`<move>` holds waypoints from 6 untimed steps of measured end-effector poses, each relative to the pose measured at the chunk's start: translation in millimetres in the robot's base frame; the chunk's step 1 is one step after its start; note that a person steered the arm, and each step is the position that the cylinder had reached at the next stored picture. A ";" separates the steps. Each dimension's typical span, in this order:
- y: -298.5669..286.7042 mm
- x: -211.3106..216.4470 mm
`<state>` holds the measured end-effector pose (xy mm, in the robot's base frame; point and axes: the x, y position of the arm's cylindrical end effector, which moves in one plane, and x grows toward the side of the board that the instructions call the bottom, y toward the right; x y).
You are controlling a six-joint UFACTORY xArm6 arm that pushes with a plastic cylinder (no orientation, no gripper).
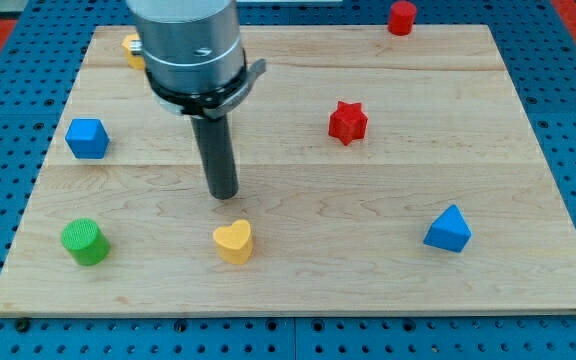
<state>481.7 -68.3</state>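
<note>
My tip (224, 194) rests on the wooden board (388, 280) left of centre. The yellow heart block (233, 241) is nearest, a short way toward the view's bottom, with a gap between it and the tip. A green cylinder (85, 241) stands at the lower left. Up the left side sits a blue cube (87, 138). A red star block (347, 122) lies to the right of the rod. Near the lower right is a blue triangular block (448, 229).
A yellow block (132, 48) at the upper left is partly hidden behind the arm's grey body (188, 45). A red cylinder (401, 17) sits at the board's top edge on the right. Blue pegboard (568, 60) surrounds the board.
</note>
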 end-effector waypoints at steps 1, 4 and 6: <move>3.5 -0.1; 3.0 -0.1; 30.1 -13.4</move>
<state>468.3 -38.3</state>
